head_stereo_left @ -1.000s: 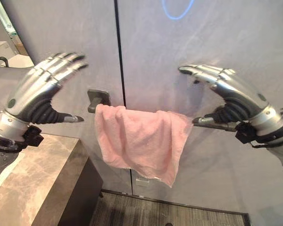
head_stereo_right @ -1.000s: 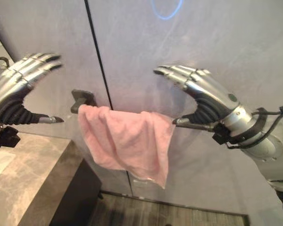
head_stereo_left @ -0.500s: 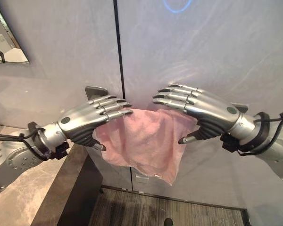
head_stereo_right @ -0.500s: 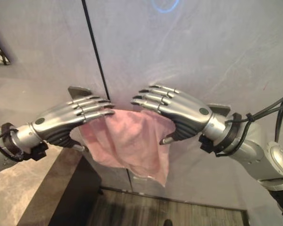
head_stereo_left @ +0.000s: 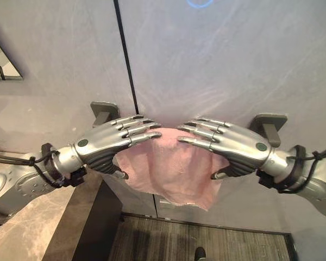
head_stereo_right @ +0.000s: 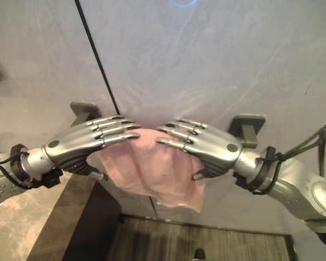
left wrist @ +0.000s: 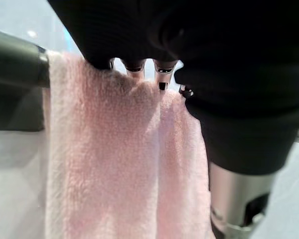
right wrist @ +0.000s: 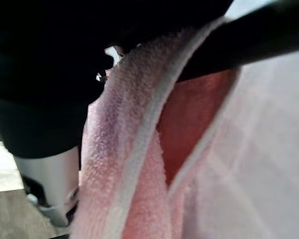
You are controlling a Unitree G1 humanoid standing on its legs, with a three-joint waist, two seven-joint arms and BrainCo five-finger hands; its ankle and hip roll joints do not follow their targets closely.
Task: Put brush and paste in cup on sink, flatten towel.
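Grey wall panels fill the background, and on them a dark rail (left wrist: 15, 64) runs between two brackets with the pink towel (head_stereo_left: 174, 171) draped over it, bunched toward the middle. You have the left robot hand (head_stereo_left: 106, 144) and the right robot hand (head_stereo_left: 233, 147) laid over the top of the towel, fingers straight and nearly meeting, thumbs hanging below the rail, gripping nothing. That placement suits sliding outward to spread the cloth flat. Beside the left arm sits the marble worktop (head_stereo_left: 22, 234).
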